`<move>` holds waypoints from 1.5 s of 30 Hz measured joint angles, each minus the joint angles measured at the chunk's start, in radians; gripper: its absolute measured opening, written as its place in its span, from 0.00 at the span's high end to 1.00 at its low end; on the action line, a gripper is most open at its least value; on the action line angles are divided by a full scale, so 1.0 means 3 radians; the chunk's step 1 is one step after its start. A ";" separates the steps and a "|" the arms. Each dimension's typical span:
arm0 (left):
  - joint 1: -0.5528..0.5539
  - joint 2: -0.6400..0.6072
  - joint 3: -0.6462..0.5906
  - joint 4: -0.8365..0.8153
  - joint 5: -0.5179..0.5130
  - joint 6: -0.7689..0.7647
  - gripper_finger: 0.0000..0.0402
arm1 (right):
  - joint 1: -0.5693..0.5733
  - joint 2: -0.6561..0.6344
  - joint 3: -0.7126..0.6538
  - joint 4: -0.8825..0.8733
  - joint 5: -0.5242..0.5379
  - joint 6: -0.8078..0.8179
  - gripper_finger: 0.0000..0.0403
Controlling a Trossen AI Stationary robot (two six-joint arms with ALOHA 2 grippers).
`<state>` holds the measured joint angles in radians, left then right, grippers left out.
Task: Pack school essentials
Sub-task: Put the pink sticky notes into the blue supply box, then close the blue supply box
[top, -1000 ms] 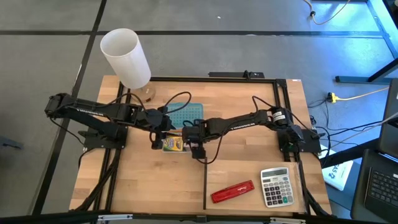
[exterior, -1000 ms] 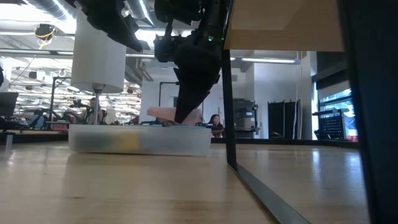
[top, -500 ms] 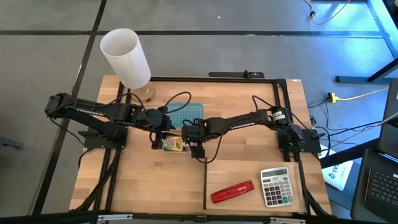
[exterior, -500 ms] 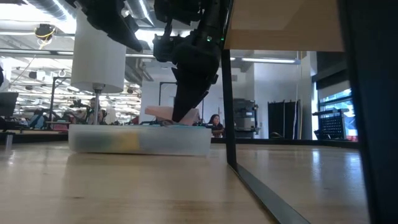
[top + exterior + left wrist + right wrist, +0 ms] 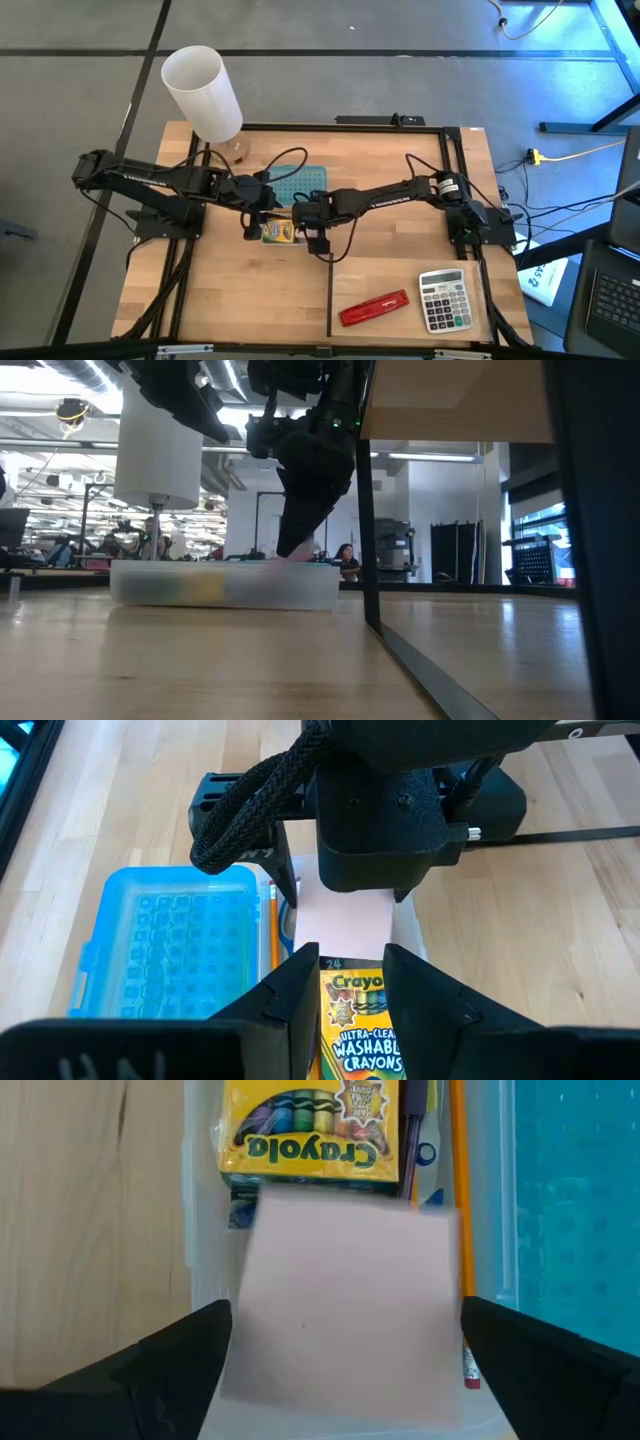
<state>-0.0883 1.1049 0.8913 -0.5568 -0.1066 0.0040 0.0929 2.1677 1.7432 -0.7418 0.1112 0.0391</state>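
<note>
Pink and square, the sticky-note pad is only partly down in the clear plastic pencil case, just beside the yellow-green crayon box and alongside a thin orange pencil. I have the right gripper directly over the pad, its fingers spread wide to either side and the pad still between them, but it looks released. To finish this placement well, I judge I should lift the right arm straight up, keeping the fingers clear of the pad's edges and the case wall, so nothing drags out.

From above, the right arm reaches in across the wooden table with its wrist bent down over the case. The left gripper hangs over the crayon box from the opposite side, its fingers narrowly apart and well above the box's top. The translucent blue lid lies open next to the case.
</note>
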 joint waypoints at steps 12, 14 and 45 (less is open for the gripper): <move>0.0000 0.0000 0.0000 0.0000 0.0000 0.0000 0.73 | -0.0002 -0.0001 0.0002 0.0000 0.0025 0.0137 0.02; -0.0001 0.0000 0.0000 0.0000 0.0000 0.0000 0.73 | -0.0005 -0.0001 0.0033 -0.0007 0.0118 0.0328 0.02; 0.0000 0.0000 0.0000 0.0078 0.0000 0.0000 0.73 | 0.0002 -0.0032 0.1300 -0.1437 -0.0088 0.0459 0.99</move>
<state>-0.0884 1.1049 0.8913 -0.5334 -0.1066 0.0040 0.0935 2.1582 2.1333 -1.1728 0.0849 0.1768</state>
